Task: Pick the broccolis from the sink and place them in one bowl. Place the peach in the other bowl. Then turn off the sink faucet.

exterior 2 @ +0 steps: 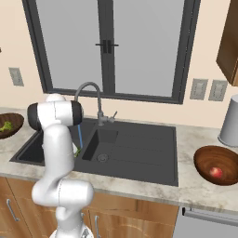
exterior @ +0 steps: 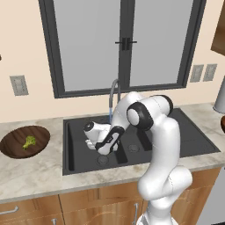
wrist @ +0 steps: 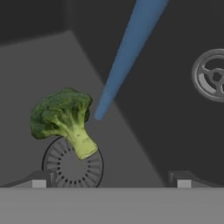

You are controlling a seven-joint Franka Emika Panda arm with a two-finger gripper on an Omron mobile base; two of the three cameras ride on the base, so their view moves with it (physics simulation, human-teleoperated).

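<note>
One broccoli point(wrist: 63, 118) lies at the hand view's lower left, stem over a round drain point(wrist: 72, 166), beside the blue water stream point(wrist: 127, 52). The gripper point(wrist: 111, 181) hangs above with fingers apart, empty. The right base view alone shows the peach point(exterior 2: 215, 172) in the right bowl point(exterior 2: 218, 162); the left bowl point(exterior: 24, 141) holds the other floret point(exterior: 29, 141).

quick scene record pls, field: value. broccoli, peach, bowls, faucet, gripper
broccoli in sink: one floret lying in the sink, stem over a round drain
broccoli in bowl: one floret in the left wooden bowl
peach: in the right wooden bowl
faucet: on, blue stream running
gripper: low in the sink, fingers open, holding nothing, floret ahead toward one finger
left to do: second floret, faucet off
</note>
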